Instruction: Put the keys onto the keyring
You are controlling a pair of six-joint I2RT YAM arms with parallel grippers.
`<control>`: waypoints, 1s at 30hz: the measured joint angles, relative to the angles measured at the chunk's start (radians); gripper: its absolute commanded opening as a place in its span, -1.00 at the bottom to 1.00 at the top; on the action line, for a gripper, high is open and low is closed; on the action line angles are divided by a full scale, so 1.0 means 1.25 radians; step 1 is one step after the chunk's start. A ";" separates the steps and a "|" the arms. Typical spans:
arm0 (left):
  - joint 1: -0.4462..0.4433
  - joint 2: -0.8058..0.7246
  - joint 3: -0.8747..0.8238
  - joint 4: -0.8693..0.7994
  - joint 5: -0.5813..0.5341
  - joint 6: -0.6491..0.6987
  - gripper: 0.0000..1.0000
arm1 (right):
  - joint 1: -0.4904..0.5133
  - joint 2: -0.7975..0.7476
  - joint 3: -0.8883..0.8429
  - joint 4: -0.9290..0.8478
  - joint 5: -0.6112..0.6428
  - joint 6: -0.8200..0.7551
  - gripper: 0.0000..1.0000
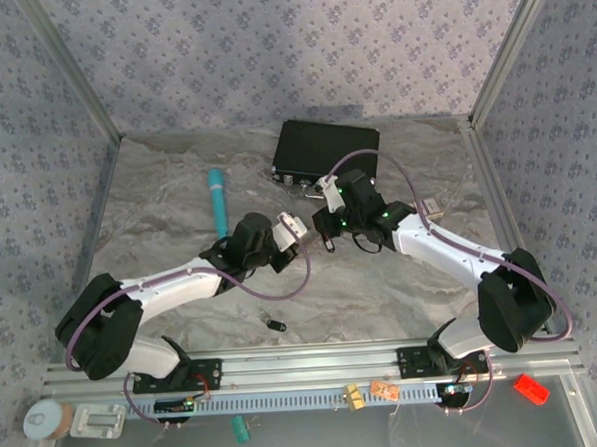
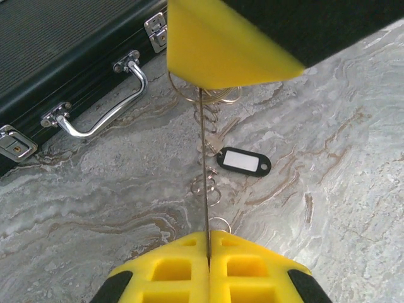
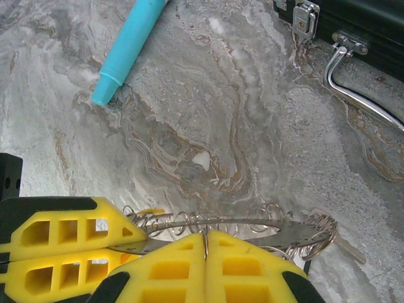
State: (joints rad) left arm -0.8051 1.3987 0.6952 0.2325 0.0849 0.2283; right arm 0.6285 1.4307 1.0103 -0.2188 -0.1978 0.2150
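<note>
The keyring (image 3: 278, 232) is a flat silvery ring with small wire loops round its rim, held level above the table between both arms. My left gripper (image 2: 208, 245) is shut on its edge, and the ring shows there edge-on as a thin line (image 2: 203, 158). My right gripper (image 3: 204, 243) is shut on one small loop at the rim. From above, the two grippers (image 1: 301, 235) (image 1: 325, 225) meet at mid-table. A pale silvery key (image 3: 344, 246) hangs at the ring's right side. A black-headed key (image 1: 275, 325) lies alone on the table in front.
A black case (image 1: 325, 152) with a metal handle (image 2: 104, 113) stands close behind the grippers. A teal pen (image 1: 218, 201) lies at the back left. A black tag with a white label (image 2: 243, 161) sits under the ring. Small orange pieces (image 1: 367, 393) rest on the front rail.
</note>
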 measured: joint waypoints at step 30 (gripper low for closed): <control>0.004 -0.051 0.027 -0.099 0.049 -0.064 -1.00 | 0.016 0.050 0.033 -0.017 0.006 -0.089 -1.00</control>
State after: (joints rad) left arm -0.8005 1.3346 0.7292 0.1081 0.1455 0.1478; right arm 0.6487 1.4937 1.0515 -0.2401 -0.1902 0.1040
